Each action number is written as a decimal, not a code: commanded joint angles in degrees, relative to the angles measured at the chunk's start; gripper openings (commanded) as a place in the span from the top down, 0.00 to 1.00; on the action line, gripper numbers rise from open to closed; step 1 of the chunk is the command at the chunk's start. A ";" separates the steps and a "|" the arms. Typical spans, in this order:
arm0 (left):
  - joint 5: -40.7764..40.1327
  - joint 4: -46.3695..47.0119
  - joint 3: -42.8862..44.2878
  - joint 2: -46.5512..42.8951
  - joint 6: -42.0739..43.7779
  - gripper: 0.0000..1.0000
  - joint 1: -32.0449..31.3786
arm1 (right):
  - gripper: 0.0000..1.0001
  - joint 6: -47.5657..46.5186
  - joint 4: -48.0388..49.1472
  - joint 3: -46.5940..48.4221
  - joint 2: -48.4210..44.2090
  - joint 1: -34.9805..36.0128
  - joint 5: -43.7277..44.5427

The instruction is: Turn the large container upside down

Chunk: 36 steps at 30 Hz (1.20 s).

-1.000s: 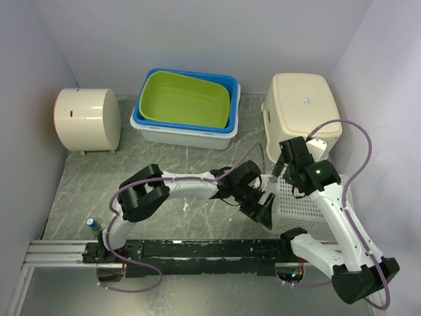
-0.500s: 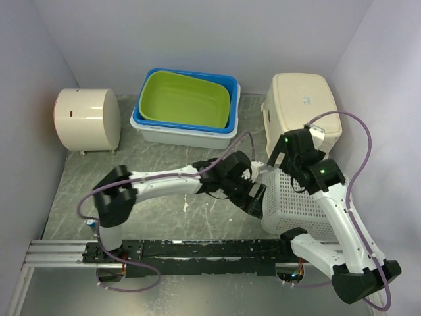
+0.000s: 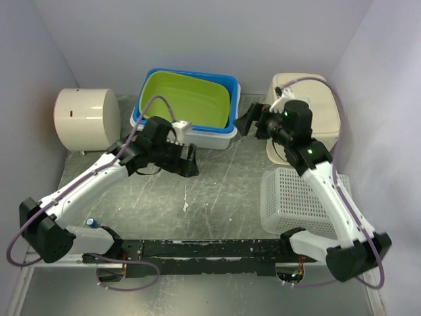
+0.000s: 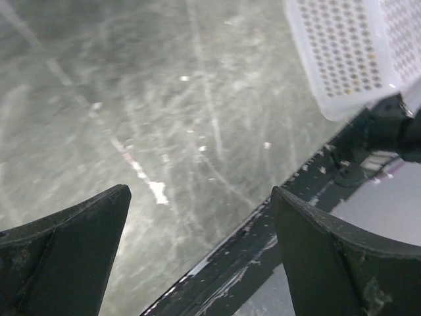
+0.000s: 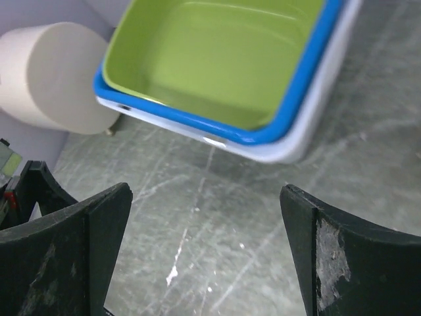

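Observation:
The white perforated basket point(image 3: 299, 201) rests on the table at the near right with a flat perforated face up and no opening showing. A corner of it shows in the left wrist view point(image 4: 348, 52). My left gripper point(image 3: 191, 161) is open and empty over the middle of the table, well left of the basket; its jaws stand wide apart in the left wrist view point(image 4: 200, 243). My right gripper point(image 3: 245, 124) is open and empty, raised near the right end of the stacked tubs, behind the basket. In the right wrist view point(image 5: 207, 243) it hangs above bare table.
A green tub point(image 3: 184, 99) sits nested in a blue tub point(image 3: 223, 128) and a white tub at the back centre point(image 5: 217, 59). A cream cylinder point(image 3: 87, 120) stands back left. A cream upturned bin point(image 3: 309, 99) stands back right. A small blue bottle point(image 3: 92, 224) and the black rail point(image 3: 197, 250) lie near.
Both grippers let go of the basket and drew away, the left to the middle left, the right up toward the tubs. The basket went from tilted to lying flat on the table.

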 commanded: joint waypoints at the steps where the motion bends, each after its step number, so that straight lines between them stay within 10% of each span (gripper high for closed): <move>1: -2.16 -7.66 -0.98 -4.67 5.03 0.00 7.83 | 0.05 -1.46 10.62 5.68 9.15 0.86 -11.90; 11: -5.63 -11.05 13.19 1.30 1.70 0.01 31.85 | 0.07 -2.47 2.26 25.69 32.36 14.08 3.22; 21: -23.23 -9.24 33.67 24.51 -1.10 0.17 32.88 | 0.06 -2.93 2.03 20.47 29.30 14.75 7.18; 36: -28.90 -2.84 35.39 30.99 -2.98 0.34 29.21 | 0.04 0.92 -3.64 1.99 12.20 14.72 12.52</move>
